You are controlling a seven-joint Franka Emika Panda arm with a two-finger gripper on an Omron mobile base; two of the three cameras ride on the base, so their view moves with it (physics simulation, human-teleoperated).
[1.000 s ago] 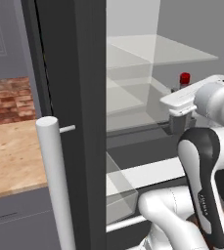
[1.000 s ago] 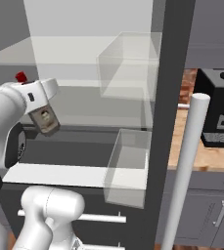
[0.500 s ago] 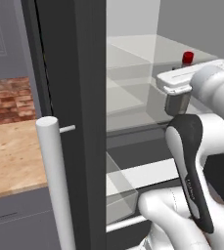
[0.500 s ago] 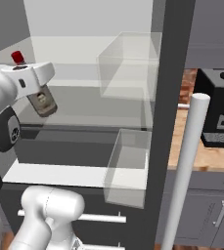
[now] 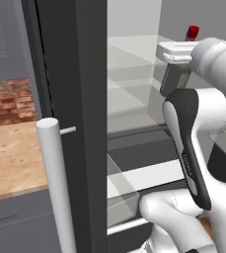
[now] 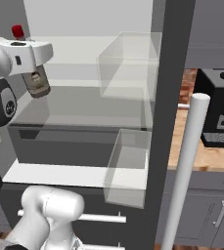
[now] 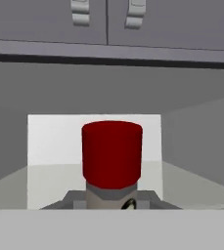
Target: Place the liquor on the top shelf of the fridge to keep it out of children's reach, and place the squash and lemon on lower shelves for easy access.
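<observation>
You have the hand pinching the liquor, raised in front of the open fridge at about the level of its top shelf. From the right base view you see the hand's underside and the red cap poking up above the wrist; the coffee machine stands on the counter beyond the fridge door. The left base view gives you the door's bar handle and brick wall instead. In the hand view the red cap sits dead centre, with grey cabinets above.
</observation>
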